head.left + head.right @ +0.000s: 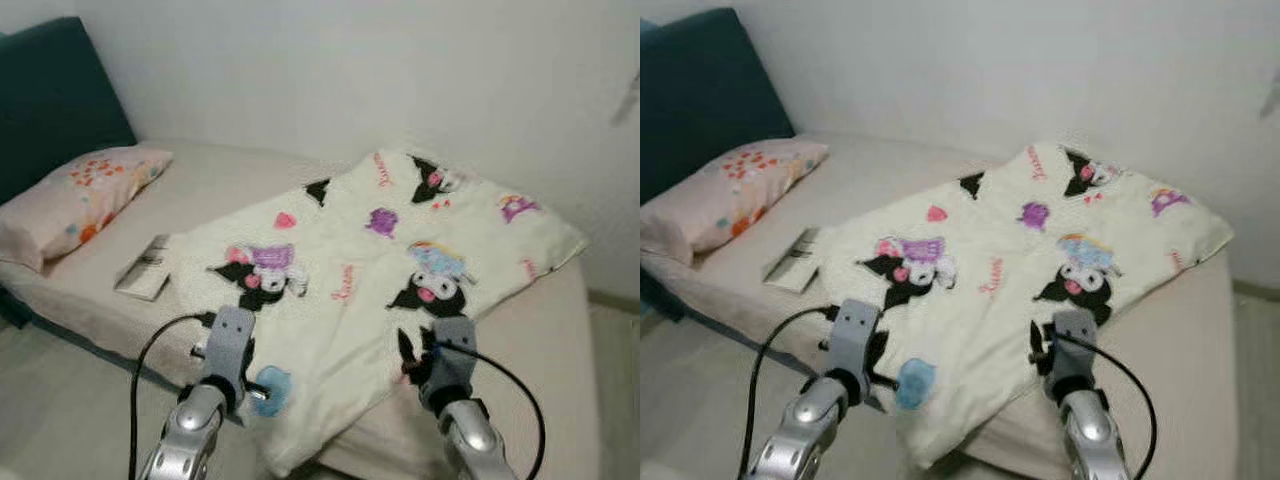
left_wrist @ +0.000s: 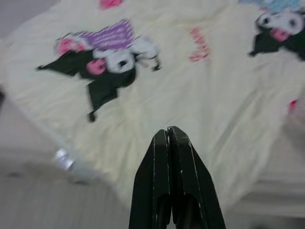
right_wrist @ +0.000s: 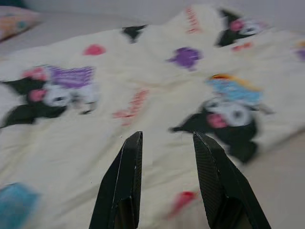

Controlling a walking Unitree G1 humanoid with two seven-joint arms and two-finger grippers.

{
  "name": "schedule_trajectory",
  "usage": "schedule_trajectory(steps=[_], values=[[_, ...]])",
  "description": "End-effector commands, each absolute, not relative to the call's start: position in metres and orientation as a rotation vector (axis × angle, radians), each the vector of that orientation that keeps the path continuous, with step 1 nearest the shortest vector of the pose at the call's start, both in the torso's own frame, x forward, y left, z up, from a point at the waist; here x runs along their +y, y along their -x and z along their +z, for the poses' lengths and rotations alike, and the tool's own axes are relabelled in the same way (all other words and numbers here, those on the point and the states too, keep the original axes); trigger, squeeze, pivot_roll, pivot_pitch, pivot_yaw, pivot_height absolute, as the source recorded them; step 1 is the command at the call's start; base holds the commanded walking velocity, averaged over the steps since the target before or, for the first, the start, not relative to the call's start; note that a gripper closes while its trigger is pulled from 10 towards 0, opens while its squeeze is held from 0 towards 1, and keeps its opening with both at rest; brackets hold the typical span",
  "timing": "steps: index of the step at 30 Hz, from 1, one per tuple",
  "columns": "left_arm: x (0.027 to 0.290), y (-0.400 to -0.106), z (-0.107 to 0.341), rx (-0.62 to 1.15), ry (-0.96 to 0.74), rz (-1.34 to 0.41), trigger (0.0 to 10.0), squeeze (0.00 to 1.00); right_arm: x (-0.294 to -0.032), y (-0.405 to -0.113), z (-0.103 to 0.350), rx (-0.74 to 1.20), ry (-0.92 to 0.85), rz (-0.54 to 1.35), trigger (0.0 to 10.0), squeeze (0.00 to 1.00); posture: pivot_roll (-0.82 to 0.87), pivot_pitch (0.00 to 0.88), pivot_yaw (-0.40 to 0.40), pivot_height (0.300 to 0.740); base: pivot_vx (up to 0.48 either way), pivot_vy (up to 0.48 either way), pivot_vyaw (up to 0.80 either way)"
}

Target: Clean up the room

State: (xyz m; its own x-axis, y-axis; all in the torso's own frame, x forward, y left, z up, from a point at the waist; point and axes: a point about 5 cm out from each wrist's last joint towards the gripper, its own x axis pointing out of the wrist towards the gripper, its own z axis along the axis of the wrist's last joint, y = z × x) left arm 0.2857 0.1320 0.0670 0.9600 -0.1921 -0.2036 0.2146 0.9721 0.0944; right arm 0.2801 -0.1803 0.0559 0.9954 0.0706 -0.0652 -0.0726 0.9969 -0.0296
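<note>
A cream blanket (image 1: 380, 270) printed with black cartoon figures lies spread across the beige bed (image 1: 220, 180), its near corner hanging over the front edge. My left gripper (image 2: 170, 136) hovers over the blanket's near left part with its fingers pressed together and nothing between them. My right gripper (image 3: 164, 140) hovers over the near right part, open, with an empty gap between its fingers (image 3: 131, 162). Both wrists, the left (image 1: 228, 345) and the right (image 1: 450, 365), sit low at the bed's front edge.
A floral pillow (image 1: 75, 195) rests at the head of the bed by a dark teal headboard (image 1: 45, 95). A small grey booklet (image 1: 145, 268) lies on the mattress left of the blanket. A white wall runs behind; pale floor lies below the bed's front edge.
</note>
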Motion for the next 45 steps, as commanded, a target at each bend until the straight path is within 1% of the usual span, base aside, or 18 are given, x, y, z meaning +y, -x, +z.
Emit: schedule_trajectory(steps=[1,5,8,13,22,29,35,45], values=[[0.138,-0.282,0.06,0.226,-0.122,-0.195,10.0,0.0,-0.175,-0.277,0.051,0.084,0.014,0.082,10.0,0.0,-0.1,0.127,0.038,0.74,0.0,-0.304,0.0],[0.138,-0.282,0.06,0.228,-0.121,-0.195,10.0,0.0,-0.175,-0.277,0.051,0.084,0.014,0.081,10.0,0.0,-0.1,0.127,0.038,0.74,0.0,-0.3,0.0],[0.139,-0.282,0.057,0.26,-0.108,-0.183,10.0,0.0,-0.175,-0.277,0.051,0.085,0.014,0.081,10.0,0.0,-0.1,0.127,0.038,0.74,0.0,0.0,0.0],[0.14,-0.284,0.057,0.265,-0.095,-0.168,10.0,0.0,-0.177,-0.277,0.051,0.086,0.019,0.086,10.0,0.0,-0.11,0.131,0.022,0.74,0.0,0.437,0.0],[0.142,-0.286,0.057,0.262,-0.11,-0.137,10.0,0.0,-0.178,-0.279,0.053,0.088,0.023,0.097,10.0,0.0,-0.1,0.135,0.009,0.74,0.0,0.0,0.0],[0.148,-0.286,0.061,0.228,-0.114,-0.101,10.0,0.0,-0.174,-0.283,0.054,0.087,0.017,0.111,10.0,0.0,-0.09,0.139,0.004,0.74,0.0,0.0,0.0],[0.15,-0.286,0.062,0.218,-0.118,-0.112,10.0,0.0,-0.17,-0.282,0.053,0.087,0.012,0.117,10.0,0.0,-0.09,0.141,0.009,0.74,0.0,0.341,0.0],[0.146,-0.285,0.063,0.218,-0.135,-0.13,10.0,0.0,-0.171,-0.279,0.05,0.104,-0.014,0.119,10.0,0.0,-0.09,0.144,0.019,0.74,0.0,0.0,0.0]])
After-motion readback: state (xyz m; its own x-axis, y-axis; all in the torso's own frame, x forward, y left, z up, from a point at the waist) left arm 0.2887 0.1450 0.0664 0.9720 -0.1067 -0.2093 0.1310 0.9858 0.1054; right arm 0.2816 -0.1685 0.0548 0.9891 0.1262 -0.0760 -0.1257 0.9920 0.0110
